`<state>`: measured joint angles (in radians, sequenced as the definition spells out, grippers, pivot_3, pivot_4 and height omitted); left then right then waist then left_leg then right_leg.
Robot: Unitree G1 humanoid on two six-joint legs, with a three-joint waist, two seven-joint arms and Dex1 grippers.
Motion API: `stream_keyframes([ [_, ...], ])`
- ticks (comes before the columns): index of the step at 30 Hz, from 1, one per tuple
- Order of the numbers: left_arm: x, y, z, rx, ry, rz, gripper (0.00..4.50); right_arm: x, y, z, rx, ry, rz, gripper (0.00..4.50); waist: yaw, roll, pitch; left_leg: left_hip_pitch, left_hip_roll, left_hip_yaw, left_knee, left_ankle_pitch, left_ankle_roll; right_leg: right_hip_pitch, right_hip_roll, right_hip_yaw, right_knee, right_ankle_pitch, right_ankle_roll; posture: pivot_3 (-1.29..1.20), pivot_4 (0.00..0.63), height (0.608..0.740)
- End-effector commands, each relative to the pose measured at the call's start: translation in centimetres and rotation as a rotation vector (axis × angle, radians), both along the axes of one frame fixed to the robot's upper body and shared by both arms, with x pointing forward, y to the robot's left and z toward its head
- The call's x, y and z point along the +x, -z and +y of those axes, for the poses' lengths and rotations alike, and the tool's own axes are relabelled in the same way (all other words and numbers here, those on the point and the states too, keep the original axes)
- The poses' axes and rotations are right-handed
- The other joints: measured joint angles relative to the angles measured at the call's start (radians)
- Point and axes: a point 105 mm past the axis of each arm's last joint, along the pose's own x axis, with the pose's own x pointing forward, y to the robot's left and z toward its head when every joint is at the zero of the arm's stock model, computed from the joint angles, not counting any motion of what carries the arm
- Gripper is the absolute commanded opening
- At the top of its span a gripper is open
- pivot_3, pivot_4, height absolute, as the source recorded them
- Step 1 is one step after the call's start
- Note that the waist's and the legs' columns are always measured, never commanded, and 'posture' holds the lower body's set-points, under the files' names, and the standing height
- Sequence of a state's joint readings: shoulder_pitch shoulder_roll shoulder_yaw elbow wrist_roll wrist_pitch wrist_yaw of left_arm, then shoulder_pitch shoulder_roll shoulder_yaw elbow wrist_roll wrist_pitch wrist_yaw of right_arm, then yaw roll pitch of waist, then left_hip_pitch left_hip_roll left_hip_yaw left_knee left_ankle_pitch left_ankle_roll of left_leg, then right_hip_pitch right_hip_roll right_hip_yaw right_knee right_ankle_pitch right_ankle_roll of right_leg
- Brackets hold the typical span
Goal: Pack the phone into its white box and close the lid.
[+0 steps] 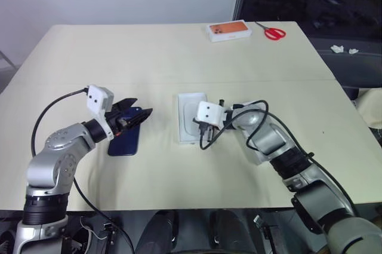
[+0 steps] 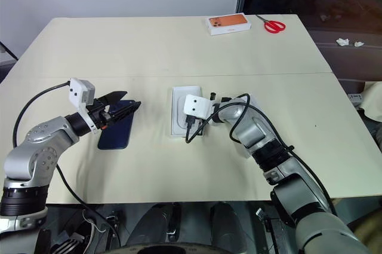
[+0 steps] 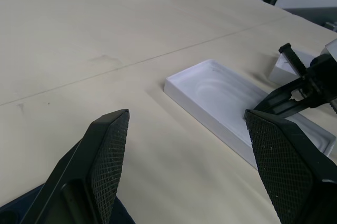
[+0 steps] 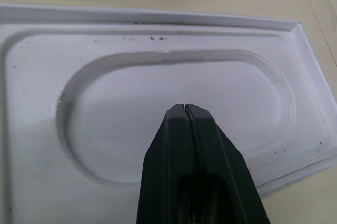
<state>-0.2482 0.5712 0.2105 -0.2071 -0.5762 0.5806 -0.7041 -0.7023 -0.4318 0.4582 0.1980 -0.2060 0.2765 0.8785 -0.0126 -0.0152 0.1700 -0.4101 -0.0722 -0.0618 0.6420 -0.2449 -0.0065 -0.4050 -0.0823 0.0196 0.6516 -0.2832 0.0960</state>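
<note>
The dark blue phone [image 1: 125, 137] lies flat on the table at the left. My left gripper [image 1: 142, 106] hovers well above its far end, open, nothing between its fingers [image 3: 108, 155]. To its right lies a shallow white tray [image 1: 186, 110], seemingly the white box, its inside covered by a white insert with an oval recess [image 4: 131, 103]. My right gripper [image 4: 183, 107] is shut, holding nothing, its tip close over that recess. A white edge [image 3: 281, 68] peeks out behind the right gripper; I cannot tell what it is. I cannot make out the lid.
An orange-topped box [image 1: 228, 30] and red scissors [image 1: 274, 31] lie at the table's far right edge. A seam [image 1: 149, 82] crosses the tabletop beyond both grippers.
</note>
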Motion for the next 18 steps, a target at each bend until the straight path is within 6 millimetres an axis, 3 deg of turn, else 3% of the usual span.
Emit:
stream_keyframes([
  [1, 0.1, -1.1, -0.7, -0.007, 0.017, -0.045, 3.70, 0.1, -0.2, -0.8, -0.053, 0.009, -0.014, 0.04, 0.001, 0.000, 0.000, 0.000, 0.000, 0.000, 0.000, 0.000, 0.000, 0.000, 0.000, 0.000, 0.000, 0.000, 0.000, 0.00, 0.150, 0.740],
  [8, 0.2, -0.5, -0.7, -0.002, 0.010, -0.018, 3.70, -1.2, 0.4, 1.1, 0.036, -0.025, 0.058, 0.04, -0.002, 0.000, 0.000, 0.000, 0.000, 0.000, 0.000, 0.000, 0.000, 0.001, 0.000, 0.000, 0.000, 0.000, 0.000, 0.00, 0.150, 0.740],
  [10, 0.4, 0.1, -0.8, -0.023, 0.002, 0.035, 3.70, -1.0, -1.5, 1.7, 0.149, -0.010, 0.078, 0.04, -0.003, 0.000, 0.000, 0.000, 0.000, 0.000, 0.000, 0.000, 0.000, 0.001, 0.000, 0.000, 0.000, 0.000, 0.000, 0.00, 0.150, 0.740],
  [14, 1.2, 1.1, -1.3, -0.019, -0.039, 0.081, 3.70, 1.0, -4.4, -0.4, 0.228, 0.078, 0.035, 0.04, -0.001, 0.000, 0.000, 0.000, 0.000, 0.000, 0.000, 0.000, 0.000, 0.001, 0.000, 0.000, 0.001, 0.000, 0.000, 0.00, 0.150, 0.740],
  [18, 2.0, 1.6, -1.7, -0.011, -0.065, 0.095, 3.70, 2.1, -5.0, -2.9, 0.181, 0.127, -0.011, 0.04, 0.002, 0.000, 0.000, 0.000, 0.000, 0.000, 0.000, 0.000, 0.000, 0.001, 0.000, 0.000, 0.001, 0.000, 0.000, 0.00, 0.150, 0.740],
])
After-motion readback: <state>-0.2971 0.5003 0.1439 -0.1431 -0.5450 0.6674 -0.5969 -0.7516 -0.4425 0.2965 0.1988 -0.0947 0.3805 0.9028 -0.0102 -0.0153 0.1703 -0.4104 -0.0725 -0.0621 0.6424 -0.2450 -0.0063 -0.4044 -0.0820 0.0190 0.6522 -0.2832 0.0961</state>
